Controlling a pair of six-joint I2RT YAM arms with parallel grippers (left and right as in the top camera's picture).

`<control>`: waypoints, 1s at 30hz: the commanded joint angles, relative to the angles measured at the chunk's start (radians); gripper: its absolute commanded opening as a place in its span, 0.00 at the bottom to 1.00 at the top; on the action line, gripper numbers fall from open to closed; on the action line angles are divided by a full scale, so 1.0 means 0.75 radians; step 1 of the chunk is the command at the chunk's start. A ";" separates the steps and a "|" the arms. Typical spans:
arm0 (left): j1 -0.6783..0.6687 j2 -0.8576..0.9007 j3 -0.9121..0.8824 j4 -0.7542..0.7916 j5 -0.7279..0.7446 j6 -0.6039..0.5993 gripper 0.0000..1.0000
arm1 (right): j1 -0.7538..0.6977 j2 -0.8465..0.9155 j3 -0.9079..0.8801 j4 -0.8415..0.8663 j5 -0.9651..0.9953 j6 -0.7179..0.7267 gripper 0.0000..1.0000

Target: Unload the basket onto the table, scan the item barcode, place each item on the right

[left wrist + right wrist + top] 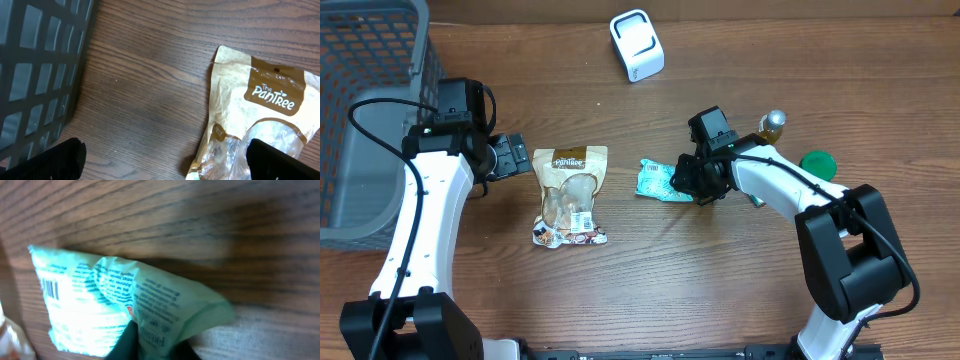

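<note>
A mint-green packet lies at mid-table, and my right gripper is shut on its right edge. The right wrist view shows the packet pinched between the dark fingers, with a barcode printed near its left end. A white scanner stands at the back of the table. My left gripper hangs open just left of a tan snack pouch. In the left wrist view one black fingertip is over bare wood and the other over the pouch.
A grey mesh basket fills the far left and shows close by in the left wrist view. A grey-capped bottle and a green lid sit behind my right arm.
</note>
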 commanded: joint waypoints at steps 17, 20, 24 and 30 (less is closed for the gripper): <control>-0.001 -0.009 0.018 0.001 -0.017 0.015 0.99 | -0.082 -0.197 -0.014 -0.028 -0.480 -0.289 0.04; -0.001 -0.009 0.018 0.001 -0.016 0.015 1.00 | -0.110 -0.224 -0.014 -0.051 -0.554 -0.339 0.04; -0.001 -0.009 0.018 0.001 -0.017 0.015 0.99 | -0.124 -0.242 -0.014 -0.088 -0.565 -0.364 0.04; -0.001 -0.009 0.018 0.001 -0.017 0.015 0.99 | -0.123 -0.242 -0.015 -0.119 -0.565 -0.433 0.04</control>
